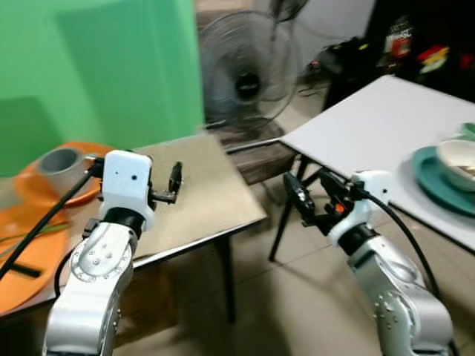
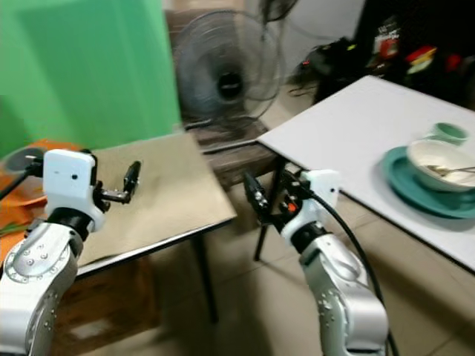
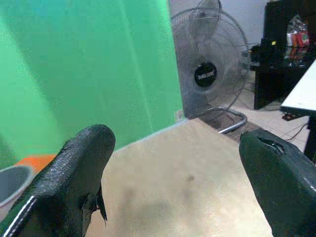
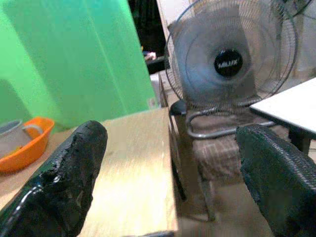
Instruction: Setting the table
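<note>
On the white table at the right stands a teal plate with a white bowl on it; a spoon lies in the bowl. A teal cup stands just behind the plate. An orange tray and an orange dish holding a grey cup sit at the far left of the tan table. My left gripper hovers open over the tan table, holding nothing. My right gripper hangs open in the gap between the two tables, also holding nothing.
A standing fan is on a brown seat behind the gap between the tables. A green screen backs the tan table. Dark furniture with clutter stands behind the white table.
</note>
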Available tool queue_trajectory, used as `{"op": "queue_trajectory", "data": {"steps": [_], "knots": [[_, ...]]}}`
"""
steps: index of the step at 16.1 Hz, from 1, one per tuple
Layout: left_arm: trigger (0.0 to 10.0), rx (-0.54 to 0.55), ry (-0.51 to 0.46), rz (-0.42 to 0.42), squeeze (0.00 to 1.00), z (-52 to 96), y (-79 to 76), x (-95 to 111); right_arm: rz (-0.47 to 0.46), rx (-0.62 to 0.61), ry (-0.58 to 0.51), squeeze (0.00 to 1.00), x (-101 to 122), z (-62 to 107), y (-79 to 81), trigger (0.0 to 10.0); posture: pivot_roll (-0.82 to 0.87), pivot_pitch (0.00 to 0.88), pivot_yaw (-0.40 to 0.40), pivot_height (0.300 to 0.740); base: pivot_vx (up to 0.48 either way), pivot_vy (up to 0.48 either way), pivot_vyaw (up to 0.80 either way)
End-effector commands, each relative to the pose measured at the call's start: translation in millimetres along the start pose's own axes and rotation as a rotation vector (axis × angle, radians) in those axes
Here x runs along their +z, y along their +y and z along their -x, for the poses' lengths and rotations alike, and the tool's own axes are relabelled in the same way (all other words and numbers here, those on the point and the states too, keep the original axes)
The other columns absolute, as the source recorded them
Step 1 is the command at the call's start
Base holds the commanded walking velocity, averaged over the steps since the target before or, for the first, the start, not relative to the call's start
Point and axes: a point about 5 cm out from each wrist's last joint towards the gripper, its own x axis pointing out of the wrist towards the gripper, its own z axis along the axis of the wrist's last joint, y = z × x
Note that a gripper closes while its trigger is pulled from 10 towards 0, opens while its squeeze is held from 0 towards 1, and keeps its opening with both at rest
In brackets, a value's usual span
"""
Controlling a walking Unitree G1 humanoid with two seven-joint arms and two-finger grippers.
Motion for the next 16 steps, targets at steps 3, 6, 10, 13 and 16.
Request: {"op": "queue_trajectory", "data": {"steps": [3,6,10,13,16], "knots": [[10.0,0.002,-0.001,0.007,0.00,-0.7,0.3,1.1,-0.034,0.015,0.009,0.00,-1.6,-1.4,2.4,10.0,0.00,0.000,0.013,0.740,0.000,0.000,0.00],[10.0,0.005,0.007,0.008,0.00,-1.5,0.1,0.8,0.007,0.071,0.038,0.00,-2.3,-1.3,6.6,10.0,0.00,0.000,0.014,0.740,0.000,0.000,0.00],[10.0,0.007,-0.008,0.035,0.00,-2.0,0.5,4.1,0.026,0.133,0.057,0.00,-3.2,-1.8,11.6,10.0,0.00,0.000,0.007,0.740,0.065,0.000,0.80],[10.0,0.005,-0.012,0.032,0.00,-2.2,0.8,5.3,0.035,0.153,0.061,0.00,-2.6,-2.3,11.6,10.0,0.01,0.000,0.002,0.740,0.268,0.000,0.80],[10.0,0.002,-0.013,0.025,0.00,-2.4,1.6,5.6,0.042,0.166,0.063,0.00,-2.5,-3.7,11.6,10.0,0.01,0.000,0.003,0.740,0.271,0.000,0.80]]}}
